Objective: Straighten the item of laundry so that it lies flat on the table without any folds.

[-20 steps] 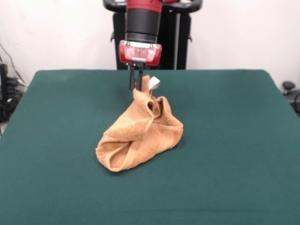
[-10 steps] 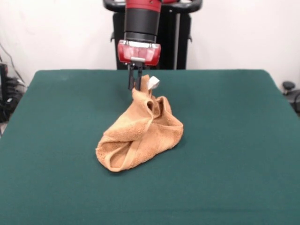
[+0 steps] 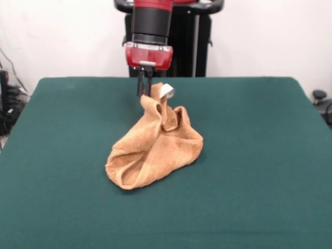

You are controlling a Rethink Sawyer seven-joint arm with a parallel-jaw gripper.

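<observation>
The orange-tan towel [image 3: 155, 148] lies bunched and folded near the middle of the dark green table [image 3: 259, 155]. Its far corner, with the small white tag [image 3: 166, 91], is pulled up into a peak. My gripper [image 3: 143, 91] hangs from the red and black arm at the far side and is shut on that raised corner, just left of the tag. The towel's near part rests on the table in loose folds with a border band showing.
The robot's black pedestal [image 3: 192, 36] stands behind the table's far edge. Cables and dark gear [image 3: 8, 104] sit off the table's left side, and a dark object [image 3: 321, 101] off its right side.
My gripper has moved a little to the left with the towel corner in it, pulling the peak and the tag along. The rest of the towel has barely shifted.
</observation>
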